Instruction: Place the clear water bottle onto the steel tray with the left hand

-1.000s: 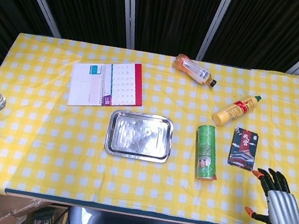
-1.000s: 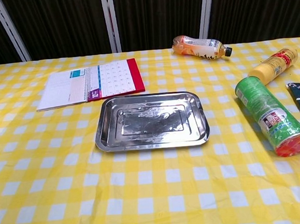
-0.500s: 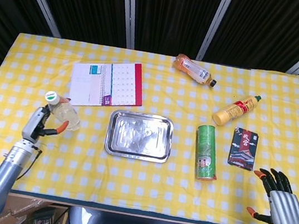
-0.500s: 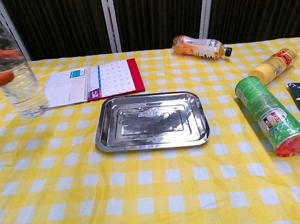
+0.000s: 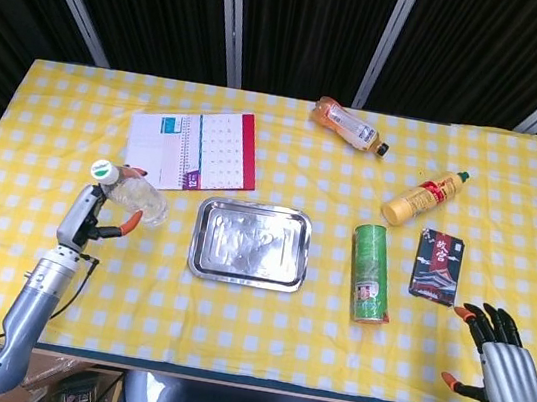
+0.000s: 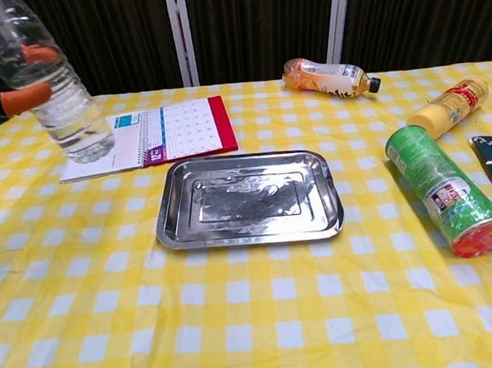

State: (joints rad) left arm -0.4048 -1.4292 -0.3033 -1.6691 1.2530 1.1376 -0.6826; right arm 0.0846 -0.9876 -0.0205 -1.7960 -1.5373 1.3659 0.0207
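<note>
While the left robot hand [image 5: 94,218] grips the water bottle [image 5: 131,197], the tray [image 5: 250,244] sits on the yellow-checked counter [image 5: 259,331] before dark curtains [image 5: 305,25]; the right robot hand [image 5: 506,368] is spread, holding nothing.

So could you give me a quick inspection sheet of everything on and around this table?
Surface: table under a yellow checked cloth, lying flat.
Job's things: clear water bottle held off the table, tilted, left of the steel tray; the tray holds nothing.
Clutter: calendar; orange drink bottle, yellow sauce bottle and green canister lying on their sides; dark card box.
Hands: left hand grips the bottle; right hand at the table's front corner, fingers apart, holding nothing.
Cables: thin wire along the left forearm.
Surroundings: dark curtain with pale poles.
</note>
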